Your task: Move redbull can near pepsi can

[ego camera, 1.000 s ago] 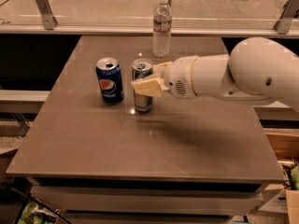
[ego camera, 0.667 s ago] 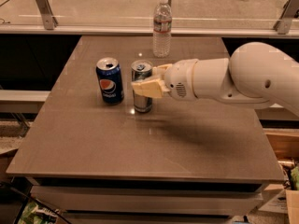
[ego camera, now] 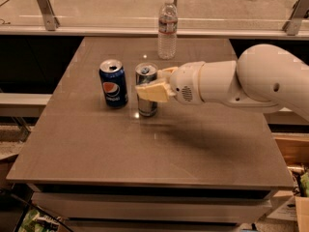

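The redbull can [ego camera: 146, 105] is slim with a silver top and stands upright on the table, just right of the pepsi can [ego camera: 113, 83]. The pepsi can is wider and dark blue with a round logo, and it also stands upright. A small gap separates the two cans. My gripper [ego camera: 153, 83] reaches in from the right, with its cream fingers [ego camera: 152, 92] opening around the upper half of the redbull can. The can's base rests on the table.
A clear plastic water bottle [ego camera: 167, 28] stands at the back of the brown table [ego camera: 145, 153]. A glass railing with metal posts [ego camera: 43, 6] runs behind it. My white arm [ego camera: 251, 81] covers the table's right side.
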You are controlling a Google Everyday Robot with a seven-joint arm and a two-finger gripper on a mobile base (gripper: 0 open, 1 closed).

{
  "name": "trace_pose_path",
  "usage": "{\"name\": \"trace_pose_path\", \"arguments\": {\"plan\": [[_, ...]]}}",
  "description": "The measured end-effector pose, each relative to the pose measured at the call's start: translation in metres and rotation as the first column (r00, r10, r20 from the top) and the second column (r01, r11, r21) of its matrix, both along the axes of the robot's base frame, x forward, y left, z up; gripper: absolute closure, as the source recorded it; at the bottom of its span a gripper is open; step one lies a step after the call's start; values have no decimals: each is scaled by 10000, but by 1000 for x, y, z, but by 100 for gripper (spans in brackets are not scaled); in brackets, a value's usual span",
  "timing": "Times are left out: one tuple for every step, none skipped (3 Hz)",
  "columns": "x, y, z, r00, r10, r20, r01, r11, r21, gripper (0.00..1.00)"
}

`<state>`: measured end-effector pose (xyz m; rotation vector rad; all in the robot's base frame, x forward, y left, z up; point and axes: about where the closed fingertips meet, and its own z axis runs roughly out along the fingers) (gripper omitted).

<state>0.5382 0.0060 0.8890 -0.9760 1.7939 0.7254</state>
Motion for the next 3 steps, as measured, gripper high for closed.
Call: {"name": "trace_pose_path", "arguments": {"plan": [[-1, 2, 1, 10000, 39, 14, -39, 10000, -12, 38], [-2, 4, 1, 10000, 74, 26, -74, 10000, -22, 15], [-2, 7, 2, 9999, 113, 39, -112, 9999, -34, 0]]}}
